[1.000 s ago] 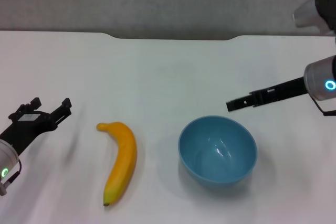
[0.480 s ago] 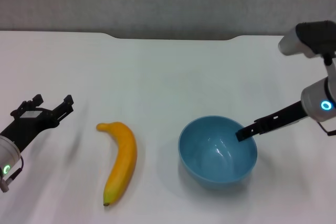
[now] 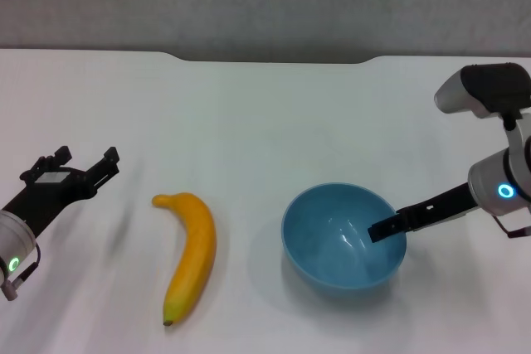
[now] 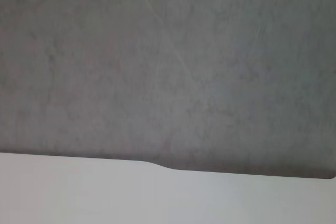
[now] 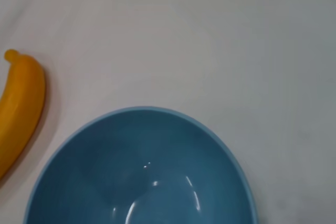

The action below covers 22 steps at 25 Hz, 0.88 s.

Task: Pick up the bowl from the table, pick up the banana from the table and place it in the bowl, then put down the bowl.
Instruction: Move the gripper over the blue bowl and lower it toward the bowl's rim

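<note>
A light-blue bowl [image 3: 343, 236] sits upright on the white desk [image 3: 249, 122], right of centre in the head view, with a yellow banana [image 3: 189, 252] lying well apart on its left. The right tool [image 3: 375, 230] reaches in from the right, its dark tip over the bowl's right rim; whether its fingers are spread or pinching cannot be told. The left tool [image 3: 83, 165] hovers near the desk's left side, fingers spread and holding nothing.

The right wrist view shows none of that arm's fingers, only the bowl's glossy inside [image 5: 147, 177] and the banana's stem end [image 5: 18, 103] beside it. The left wrist view shows only desk [image 4: 157, 192] and grey wall [image 4: 168, 61].

The banana's long axis runs near to far, stem at the far end, dark tip nearest the robot. A shallow notch [image 3: 274, 59] cuts the desk's far edge.
</note>
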Motion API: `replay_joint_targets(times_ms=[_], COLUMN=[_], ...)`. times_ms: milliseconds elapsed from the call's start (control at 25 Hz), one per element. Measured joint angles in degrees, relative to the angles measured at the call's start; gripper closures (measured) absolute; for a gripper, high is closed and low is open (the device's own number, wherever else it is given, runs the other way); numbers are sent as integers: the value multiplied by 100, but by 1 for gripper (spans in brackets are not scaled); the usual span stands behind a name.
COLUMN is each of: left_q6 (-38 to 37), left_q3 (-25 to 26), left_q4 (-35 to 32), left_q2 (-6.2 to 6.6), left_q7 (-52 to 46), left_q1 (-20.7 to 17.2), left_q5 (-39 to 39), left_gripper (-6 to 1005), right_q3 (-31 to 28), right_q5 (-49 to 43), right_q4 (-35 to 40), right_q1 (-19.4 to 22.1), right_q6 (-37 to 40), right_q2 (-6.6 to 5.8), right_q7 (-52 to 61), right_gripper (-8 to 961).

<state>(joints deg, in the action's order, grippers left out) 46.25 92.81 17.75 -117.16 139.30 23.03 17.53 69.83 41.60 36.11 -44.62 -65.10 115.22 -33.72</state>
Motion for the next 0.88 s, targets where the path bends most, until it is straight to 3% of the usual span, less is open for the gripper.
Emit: replay_joint_targets(times_ms=[320,840,880], left_q6=[7,-28,-28], left_q3=[0,0,0], left_q4=[0,0,0], left_q2=[-10,-8,-8], left_q7=[0,0,0], left_q1=[6,9,9], left_q5=[4,-3,-3], left_gripper=[108,108,108], right_q3=[345,457,457], right_q5=[491,464,462], right_q4=[-300,-311,-304], right_q1=[10,0,0], right_q6=[295,366,371], right_q2=[27,-1,-3], right_q7=[-206,-182,-187], right_gripper=[114,171,213])
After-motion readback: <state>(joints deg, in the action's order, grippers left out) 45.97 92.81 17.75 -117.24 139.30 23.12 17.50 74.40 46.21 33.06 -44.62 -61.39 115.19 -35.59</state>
